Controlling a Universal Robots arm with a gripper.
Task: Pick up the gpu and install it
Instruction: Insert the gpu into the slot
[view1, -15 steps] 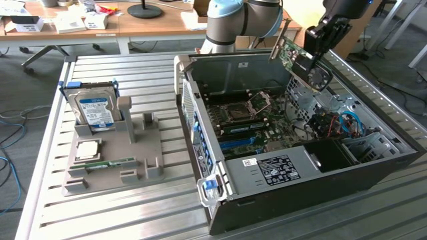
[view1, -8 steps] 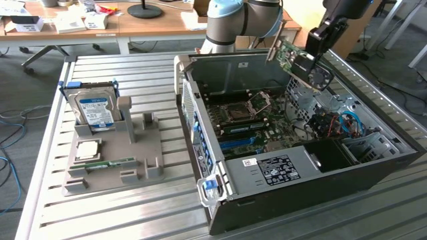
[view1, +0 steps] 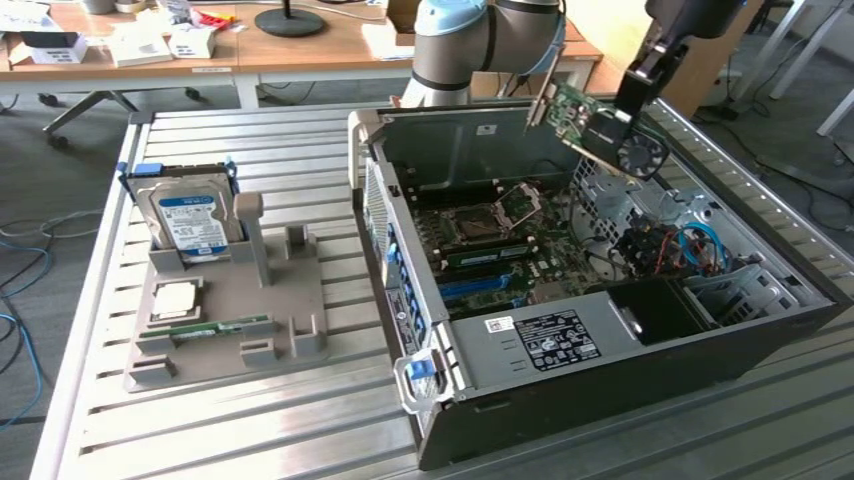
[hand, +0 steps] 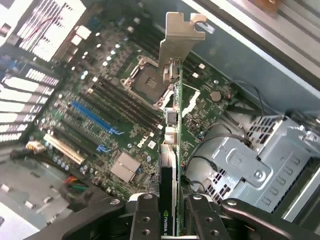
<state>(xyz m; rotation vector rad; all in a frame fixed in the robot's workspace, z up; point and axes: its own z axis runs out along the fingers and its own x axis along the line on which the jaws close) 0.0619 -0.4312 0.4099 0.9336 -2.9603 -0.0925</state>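
Green board with a black fan face: the gpu hangs tilted above the case, touching nothing inside it; the gripper is closed narrowly on the fan end of the card, and the bracket sticks out at the far end from the fingers.

From the wrist view the card is seen edge-on, above the board inside the case and crossing over the socket; its edge looks to run at an angle to the blue slot, so I judge you must turn the wrist until card and slot lie parallel before any descent.

Level the card as well; as it hangs now, one corner would meet the case's floor first.

Point the bracket at the case's vented wall; it has to slide down against that wall, not land on it.

You hold one end only, so a hard push could lever the card in the pads; go down slowly and straight.

Mind the cables inside the case; stay well apart from them.
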